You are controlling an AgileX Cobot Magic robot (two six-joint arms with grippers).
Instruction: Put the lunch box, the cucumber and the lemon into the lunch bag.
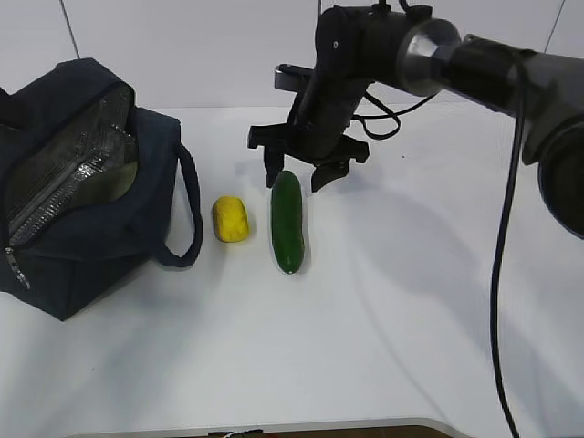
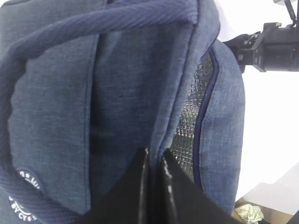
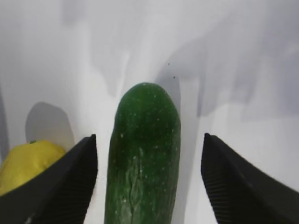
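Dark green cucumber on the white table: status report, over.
Right gripper open, straddling the long dark green cucumber's far end, no contact yet. Left gripper shut on the navy fabric lunch bag's edge. Small yellow lemon lies beside, clear of the fingers.

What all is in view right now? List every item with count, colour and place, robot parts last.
lunch bag: one, dark navy with silver lining, left side of the table, top open.
lemon: one, yellow, on the table between the bag and the cucumber.
cucumber: one, dark green, lying on the table right of the lemon, apart from it.
table: one, white, under everything.
lunch box: one, olive green, inside the lunch bag, partly visible through its opening.
left gripper: one, black, jaws shut on the bag's edge fabric by the opening.
right gripper: one, black, over the far end of the cucumber, jaws open on either side of it, not touching it.
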